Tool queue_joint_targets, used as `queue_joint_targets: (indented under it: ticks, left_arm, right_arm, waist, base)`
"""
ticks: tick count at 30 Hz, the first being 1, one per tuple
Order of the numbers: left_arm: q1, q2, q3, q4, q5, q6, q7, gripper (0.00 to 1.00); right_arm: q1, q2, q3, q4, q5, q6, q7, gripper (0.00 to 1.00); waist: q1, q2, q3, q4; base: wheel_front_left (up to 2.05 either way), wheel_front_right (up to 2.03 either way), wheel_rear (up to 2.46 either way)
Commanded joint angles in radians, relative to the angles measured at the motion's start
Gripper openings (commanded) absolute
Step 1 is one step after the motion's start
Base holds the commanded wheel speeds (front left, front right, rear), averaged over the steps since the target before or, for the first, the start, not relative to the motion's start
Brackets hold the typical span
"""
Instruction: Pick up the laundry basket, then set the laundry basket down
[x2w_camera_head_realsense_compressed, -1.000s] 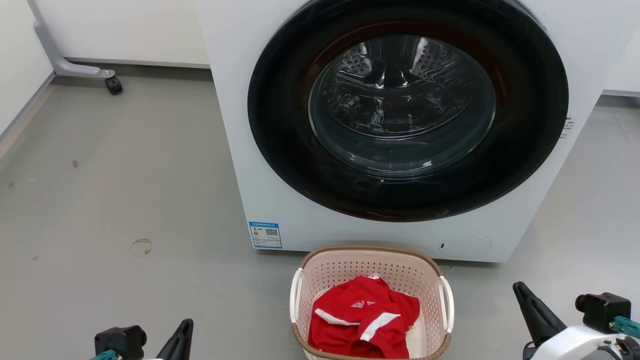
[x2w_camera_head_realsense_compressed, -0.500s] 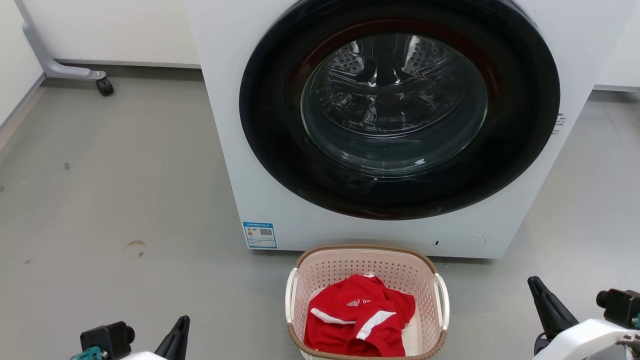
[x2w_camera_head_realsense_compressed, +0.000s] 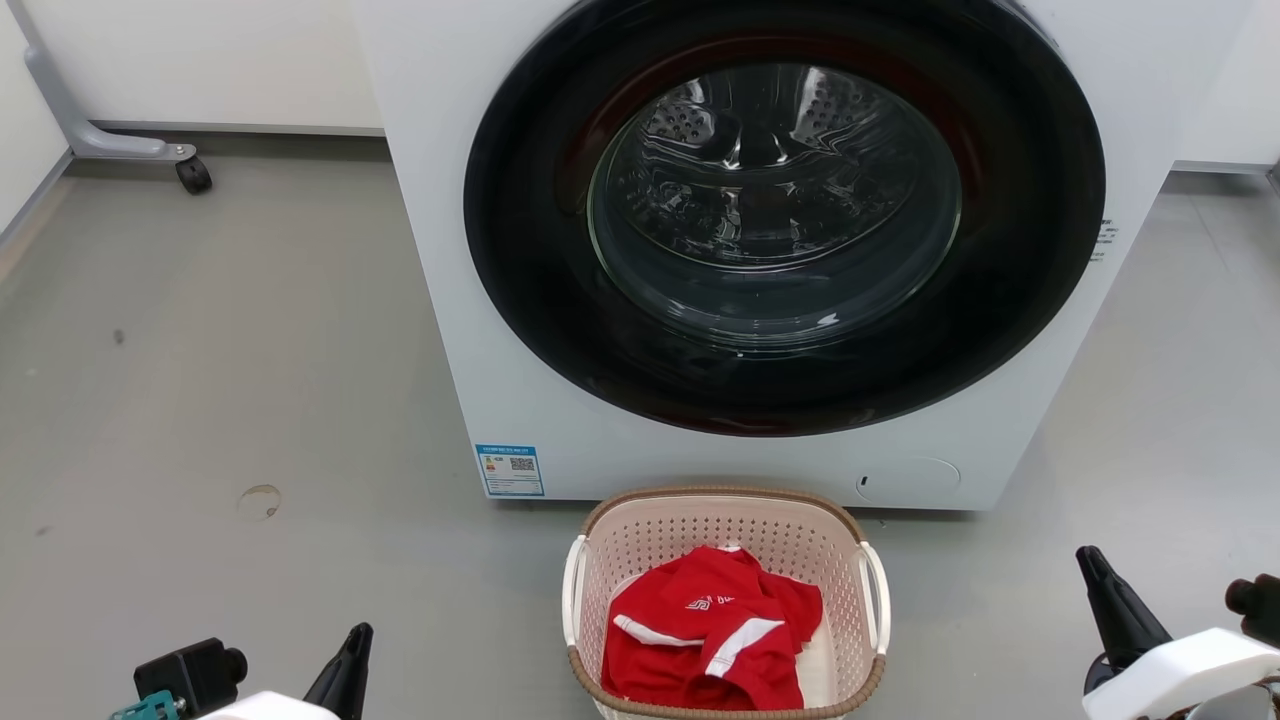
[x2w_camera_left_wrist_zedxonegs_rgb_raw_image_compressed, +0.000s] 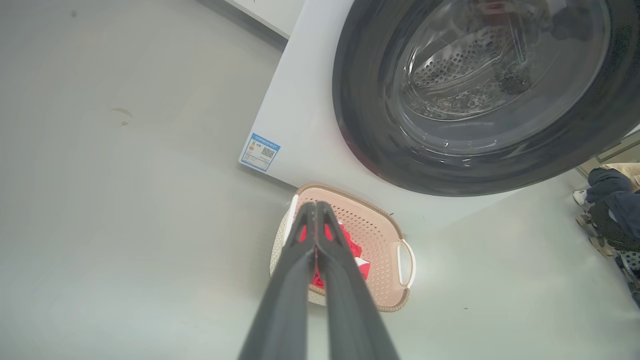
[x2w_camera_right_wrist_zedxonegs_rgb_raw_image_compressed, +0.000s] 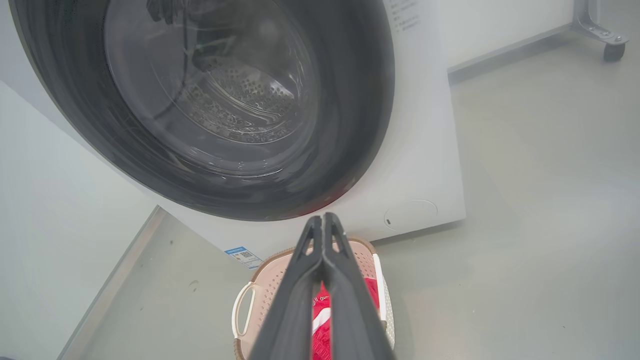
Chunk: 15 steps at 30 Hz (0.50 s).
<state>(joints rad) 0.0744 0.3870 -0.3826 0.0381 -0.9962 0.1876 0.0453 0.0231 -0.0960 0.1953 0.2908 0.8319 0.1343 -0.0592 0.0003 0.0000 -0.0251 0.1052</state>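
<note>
Head view: laundry basket on floor, just in front of washer, red garment inside. Perforated plastic, prob. light and fairly stiff. Best hold: white side handles, one per arm. Left gripper & right gripper pinched closed, empty, apart from basket.

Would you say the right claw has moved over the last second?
Yes: the right claw has shifted rightward, farther from the laundry basket.
</note>
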Motion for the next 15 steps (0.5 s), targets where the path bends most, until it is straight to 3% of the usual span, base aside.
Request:
queue_joint_targets:
  ticks: [1,15]
  left_arm:
    - [-0.059,0.007,0.034,-0.016,-0.019,-0.014,0.001,0.00]
    - [-0.077,-0.042,0.100,0.017,-0.113,-0.060,0.008,0.00]
  right_arm:
    - [-0.057,-0.021,-0.016,-0.024,0.024,-0.001,0.005,0.00]
    - [-0.068,-0.012,-0.060,-0.027,0.139,-0.001,0.029,0.00]
  waist:
    - [-0.0002,0.0000,0.000,-0.001]
    - [-0.0002,0.0000,0.005,-0.017]
  base:
    - [0.00,0.00,0.00]
    - [0.00,0.00,0.00]
